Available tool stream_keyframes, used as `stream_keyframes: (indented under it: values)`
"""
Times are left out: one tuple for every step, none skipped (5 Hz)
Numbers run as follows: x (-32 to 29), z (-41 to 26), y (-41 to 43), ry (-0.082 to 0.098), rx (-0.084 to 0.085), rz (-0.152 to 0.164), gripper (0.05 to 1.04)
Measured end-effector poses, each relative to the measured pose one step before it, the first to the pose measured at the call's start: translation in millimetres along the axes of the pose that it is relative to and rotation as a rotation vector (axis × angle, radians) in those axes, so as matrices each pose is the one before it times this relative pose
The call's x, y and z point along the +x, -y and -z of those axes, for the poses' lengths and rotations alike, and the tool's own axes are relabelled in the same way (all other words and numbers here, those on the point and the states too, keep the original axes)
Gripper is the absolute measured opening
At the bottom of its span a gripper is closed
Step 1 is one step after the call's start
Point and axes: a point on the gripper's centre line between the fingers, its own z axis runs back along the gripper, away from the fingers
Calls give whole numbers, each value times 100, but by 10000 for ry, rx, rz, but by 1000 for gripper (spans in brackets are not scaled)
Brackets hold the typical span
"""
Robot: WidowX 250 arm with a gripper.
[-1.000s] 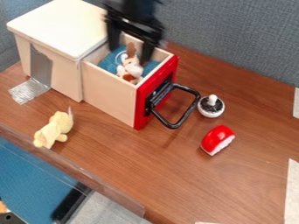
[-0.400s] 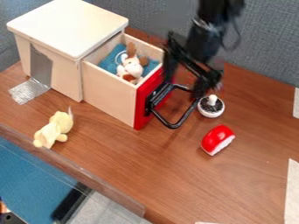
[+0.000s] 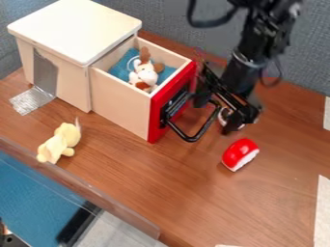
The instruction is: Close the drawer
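Note:
The drawer (image 3: 121,99) of the pale wooden cabinet (image 3: 57,67) stands pulled out, its red front facing right with a black loop handle (image 3: 191,137). Inside it lie a brown-and-white plush toy (image 3: 145,75) and blue cloth. My gripper (image 3: 214,117) is just right of the red front, low over the far part of the handle, with its fingers spread apart and nothing seen between them. One finger is beside the drawer front, the other over the small white pot. Whether it touches the handle I cannot tell.
The small white pot (image 3: 224,116) is partly hidden behind the gripper. A red-and-white toy piece (image 3: 240,154) lies just in front of it. A yellow plush toy (image 3: 61,144) lies left of the drawer, near the table's front edge (image 3: 84,185). A grey-blue partition (image 3: 296,48) stands behind.
From above the drawer, my gripper has moved right past the red front and lower, to beside the handle. It now covers most of the white pot. The drawer has not moved.

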Motion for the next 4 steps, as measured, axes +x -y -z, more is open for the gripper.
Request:
stream_keyframes:
  values:
    - [-243,1647,-40,-424,246,-3,1001]
    - [84,1095,37,-117,117,-4,951]
    - [-23,297,-1022,3,136,-218,661]
    - [-28,68,-592,-30,90,-163,359]
